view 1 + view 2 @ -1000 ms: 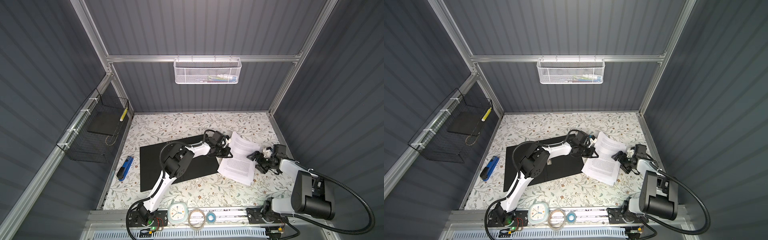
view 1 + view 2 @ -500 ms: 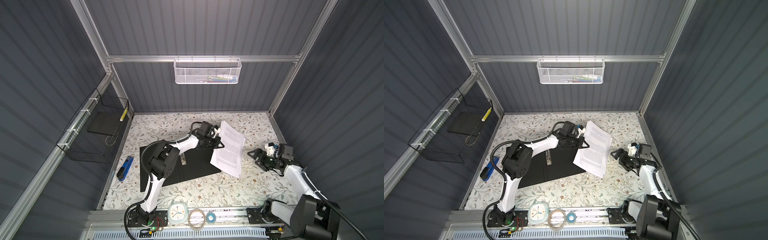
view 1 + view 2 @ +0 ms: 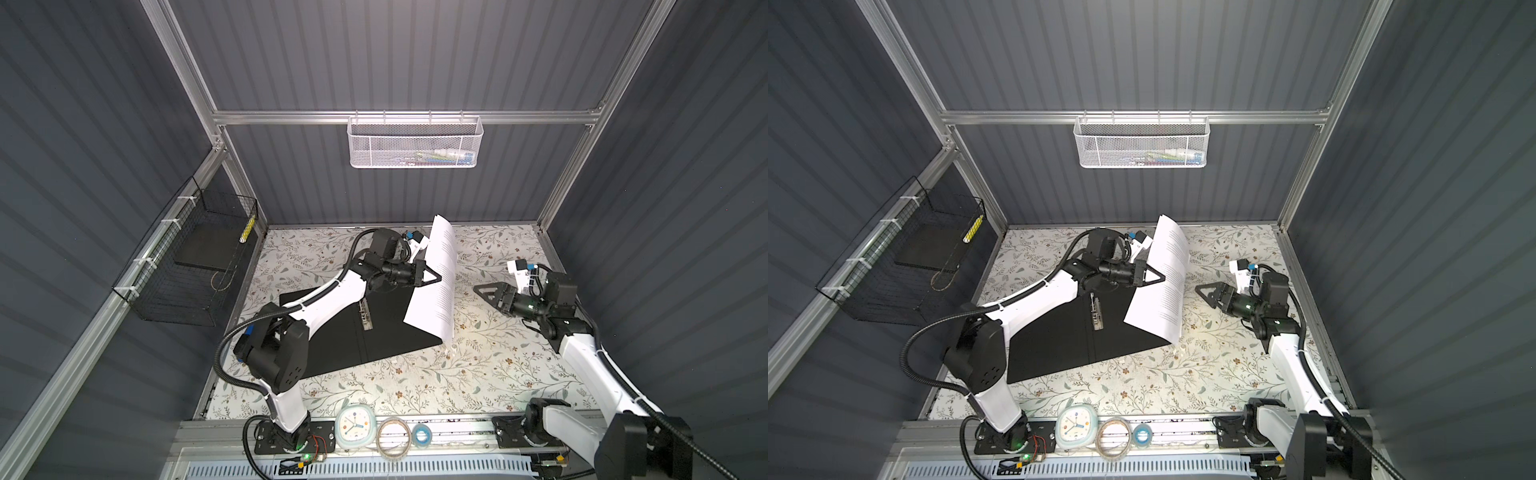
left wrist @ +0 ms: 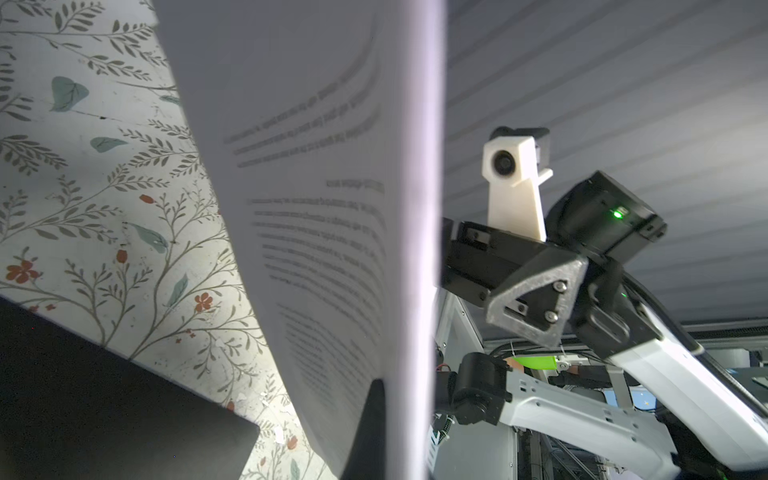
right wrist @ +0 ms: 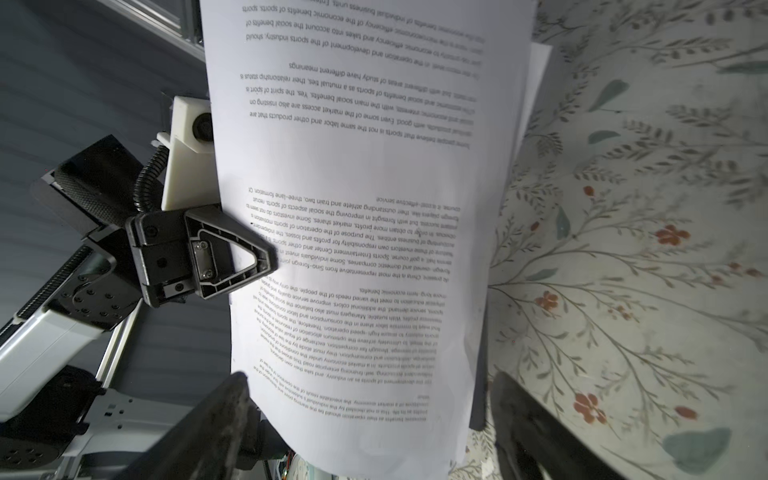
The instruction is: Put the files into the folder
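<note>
files [image 3: 436,316]: being pinched at one edge by the left gripper [image 3: 434,279], upright over the folder's [image 3: 386,336] right edge
right gripper [image 3: 489,293]: being held wide, empty
risk: files being splayed by that one-edge pinch, rings [image 3: 365,318] being missed

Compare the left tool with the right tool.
The left tool is shut on the white printed paper sheets, holding them nearly upright; the right tool stands open and empty. The left tool touches the sheets; the right tool is apart from them. Both are black.
</note>
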Controlling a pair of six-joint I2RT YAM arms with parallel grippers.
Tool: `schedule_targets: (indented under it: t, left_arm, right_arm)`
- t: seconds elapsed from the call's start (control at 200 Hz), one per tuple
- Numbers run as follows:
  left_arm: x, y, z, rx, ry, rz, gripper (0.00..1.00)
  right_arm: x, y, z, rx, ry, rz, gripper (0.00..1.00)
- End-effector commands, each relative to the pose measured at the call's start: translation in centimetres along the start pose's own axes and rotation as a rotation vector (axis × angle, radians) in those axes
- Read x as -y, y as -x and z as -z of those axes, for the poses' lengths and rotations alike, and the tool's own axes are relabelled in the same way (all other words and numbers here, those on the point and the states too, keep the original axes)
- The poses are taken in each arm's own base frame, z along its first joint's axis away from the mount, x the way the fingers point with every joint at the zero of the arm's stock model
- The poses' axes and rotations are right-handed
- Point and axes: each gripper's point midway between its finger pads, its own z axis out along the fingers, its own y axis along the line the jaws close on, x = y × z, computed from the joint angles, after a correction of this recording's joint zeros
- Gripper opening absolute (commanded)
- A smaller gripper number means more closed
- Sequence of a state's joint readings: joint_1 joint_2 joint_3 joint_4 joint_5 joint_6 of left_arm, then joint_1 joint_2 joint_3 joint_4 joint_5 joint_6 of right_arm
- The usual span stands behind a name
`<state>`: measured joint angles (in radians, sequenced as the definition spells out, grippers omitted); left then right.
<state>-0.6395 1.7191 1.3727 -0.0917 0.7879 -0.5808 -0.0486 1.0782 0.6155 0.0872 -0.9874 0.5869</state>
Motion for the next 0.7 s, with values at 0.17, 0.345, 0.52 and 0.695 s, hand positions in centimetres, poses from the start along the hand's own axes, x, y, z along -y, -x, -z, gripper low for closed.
schedule_targets:
  t: [0.17,0.345,0.52,0.695]
  left_arm:
    - [9.4,0.6,5.8,0.058,-0.166,-0.162,0.0]
    - [14.9,1.8,8.9,0.101,-0.232,-0.263,0.0]
    - [16.8,2.3,9.9,0.115,-0.257,-0.293,0.0]
    - [16.8,2.5,9.7,0.116,-0.268,-0.281,0.0]
  right_arm:
    - [-6.3,1.3,-0.4,0.011,0.34,0.16,0.91]
    - [-8.2,1.8,-0.2,0.024,0.421,0.233,0.93]
    - [-10.6,2.6,0.2,0.05,0.545,0.285,0.94]
    - [-12.4,1.7,-1.2,0.008,0.604,0.349,0.94]
